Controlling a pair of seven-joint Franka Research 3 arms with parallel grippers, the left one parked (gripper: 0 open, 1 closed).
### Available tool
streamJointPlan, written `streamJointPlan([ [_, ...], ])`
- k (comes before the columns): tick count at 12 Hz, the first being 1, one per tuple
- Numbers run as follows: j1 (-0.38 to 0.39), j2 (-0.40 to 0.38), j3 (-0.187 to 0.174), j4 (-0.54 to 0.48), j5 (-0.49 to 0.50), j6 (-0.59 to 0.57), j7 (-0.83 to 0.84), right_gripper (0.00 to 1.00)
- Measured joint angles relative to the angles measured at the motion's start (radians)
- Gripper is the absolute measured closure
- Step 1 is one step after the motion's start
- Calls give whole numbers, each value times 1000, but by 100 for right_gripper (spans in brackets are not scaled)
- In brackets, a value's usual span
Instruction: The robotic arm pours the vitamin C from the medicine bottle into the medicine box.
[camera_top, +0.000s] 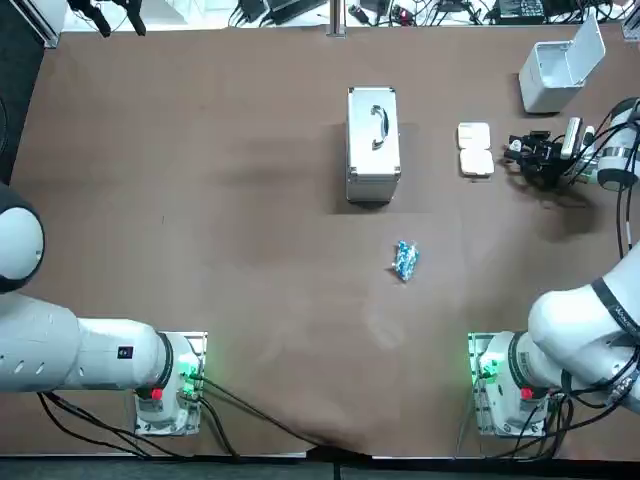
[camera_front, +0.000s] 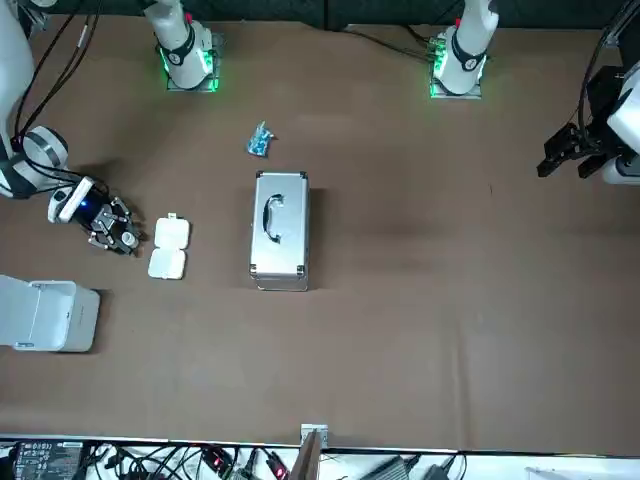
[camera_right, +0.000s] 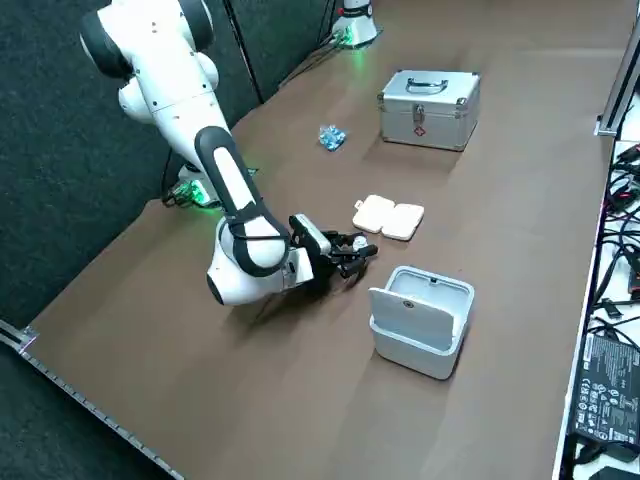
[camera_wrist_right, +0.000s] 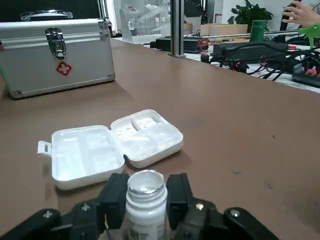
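Observation:
The white medicine bottle (camera_wrist_right: 146, 200) stands upright between my right gripper's two black fingers (camera_wrist_right: 116, 196), which are shut on its sides. The right gripper (camera_top: 520, 150) hangs low over the table at the far right, pointing at the medicine box (camera_top: 475, 149). This box (camera_wrist_right: 112, 146) is white, lies open and flat with its compartments showing, and sits a short way in front of the bottle without touching it. In the right side view, the gripper (camera_right: 358, 254) is just short of the box (camera_right: 388, 216).
A silver first-aid case (camera_top: 372, 143) stands mid-table, beyond the medicine box from the gripper. A small blue packet (camera_top: 404, 260) lies nearer the robot. A white open-lidded bin (camera_top: 555, 70) sits at the far right corner. A person's hand (camera_wrist_right: 300, 12) shows beyond the table.

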Motion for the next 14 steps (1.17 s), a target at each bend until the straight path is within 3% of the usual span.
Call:
streamJointPlan([
  [1, 0, 1, 1, 2, 2, 0, 1, 55],
  [2, 0, 2, 2, 3, 4, -1, 1, 46],
  [3, 0, 2, 4, 4, 6, -1, 2, 24],
  [5, 0, 1, 4, 6, 6, -1, 4, 2],
  [10, -1, -44, 2, -19, 6, 15, 23, 0],
  [14, -4, -171, -1, -84, 5, 73, 65, 0],
])
